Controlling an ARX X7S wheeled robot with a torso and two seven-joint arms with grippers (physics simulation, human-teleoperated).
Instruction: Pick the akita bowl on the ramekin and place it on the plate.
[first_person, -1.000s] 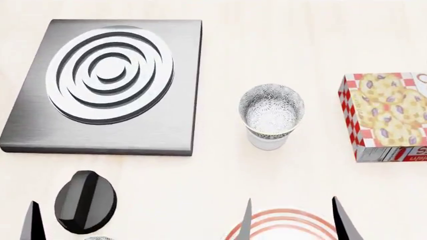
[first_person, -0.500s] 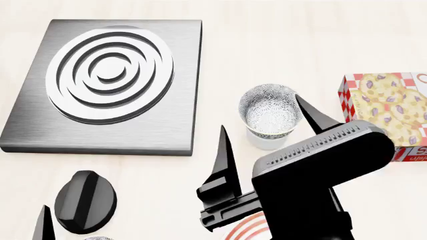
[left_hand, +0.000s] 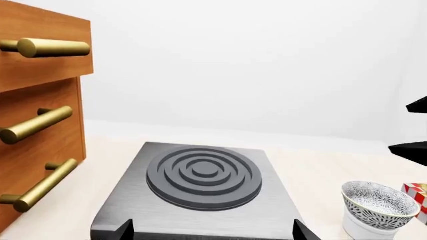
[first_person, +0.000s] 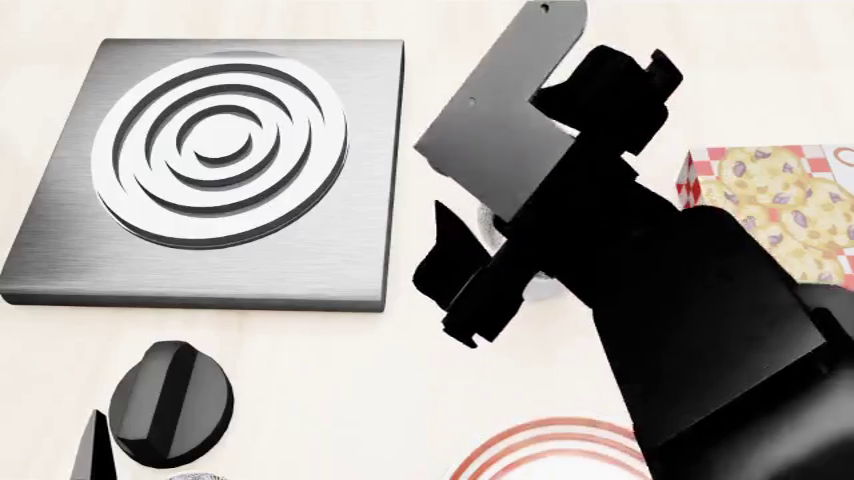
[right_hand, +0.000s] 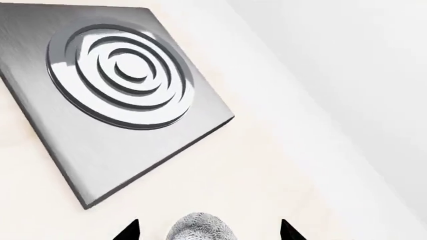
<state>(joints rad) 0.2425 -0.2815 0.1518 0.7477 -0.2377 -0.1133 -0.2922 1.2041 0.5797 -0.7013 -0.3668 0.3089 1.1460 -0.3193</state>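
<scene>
The akita bowl (left_hand: 377, 201), white with a fine grey-black pattern, sits upright in the plain white ramekin (left_hand: 362, 229) on the pale counter. In the right wrist view the akita bowl's rim (right_hand: 200, 229) lies between the two tips of my right gripper (right_hand: 208, 232), which is open and apart from it on both sides. In the head view my right arm (first_person: 641, 280) covers the bowl almost fully. Part of the red-ringed plate (first_person: 534, 452) shows at the near edge. My left gripper (left_hand: 212, 233) is open and empty, facing the stove plate.
A square grey stove plate (first_person: 214, 160) with raised rings lies at the far left. A black knob (first_person: 171, 403) sits in front of it. A red-checked cookie box (first_person: 787, 200) stands to the right of the bowl. Wooden drawers (left_hand: 40, 125) with brass handles show in the left wrist view.
My right arm has swung up from the near edge and forward over the bowl, now hiding it in the head view. The left fingertip has barely shifted.
</scene>
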